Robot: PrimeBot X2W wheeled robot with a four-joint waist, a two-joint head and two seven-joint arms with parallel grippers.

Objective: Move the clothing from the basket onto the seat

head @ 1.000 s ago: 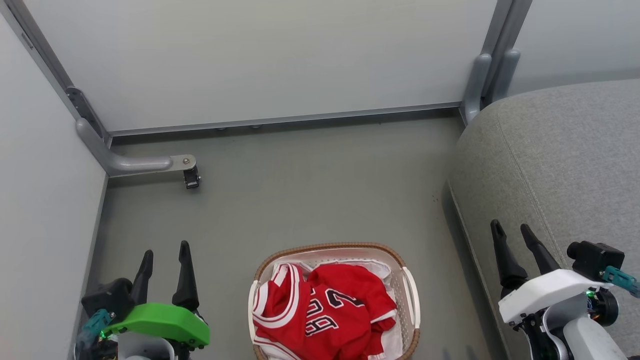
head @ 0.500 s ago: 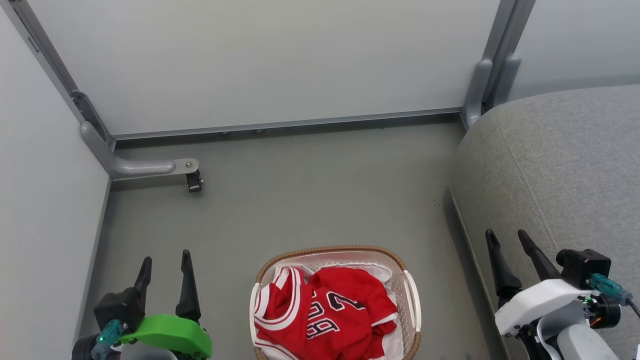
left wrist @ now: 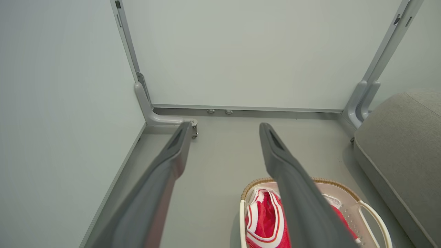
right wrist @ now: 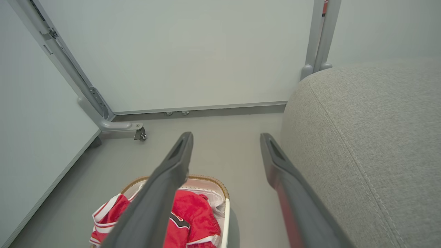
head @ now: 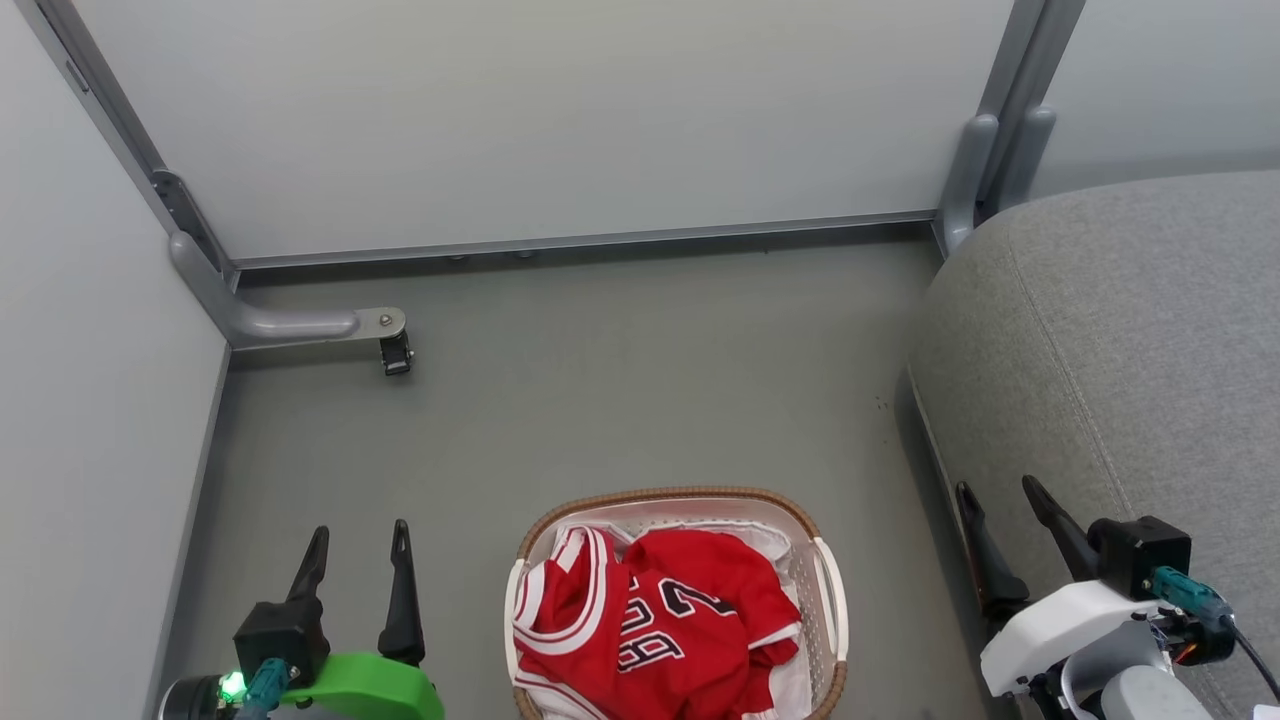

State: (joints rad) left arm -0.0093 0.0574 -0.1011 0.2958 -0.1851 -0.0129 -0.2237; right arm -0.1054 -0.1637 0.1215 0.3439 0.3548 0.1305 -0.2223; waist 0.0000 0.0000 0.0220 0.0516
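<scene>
Red clothing [head: 655, 630] with white striped trim and black numerals fills the white basket [head: 828, 590] with a brown woven rim, standing on the floor at bottom centre. The grey seat [head: 1120, 330] rises at the right. My left gripper [head: 360, 540] is open and empty, left of the basket. My right gripper [head: 1000, 495] is open and empty at the seat's left edge, right of the basket. In the left wrist view the basket [left wrist: 372, 213] and clothing [left wrist: 263, 220] lie low right. In the right wrist view the clothing [right wrist: 194, 220] lies low left and the seat [right wrist: 365, 137] is on the right.
Pale partition panels [head: 540, 110] wall the back and left. A grey metal foot with a small caster [head: 395, 352] juts out from the left corner, and grey posts [head: 975, 175] stand at the back right. Bare grey floor [head: 640, 380] lies beyond the basket.
The head camera has shifted slightly. Both grippers have sunk lower in the head view and stay open. The basket and clothing have not moved.
</scene>
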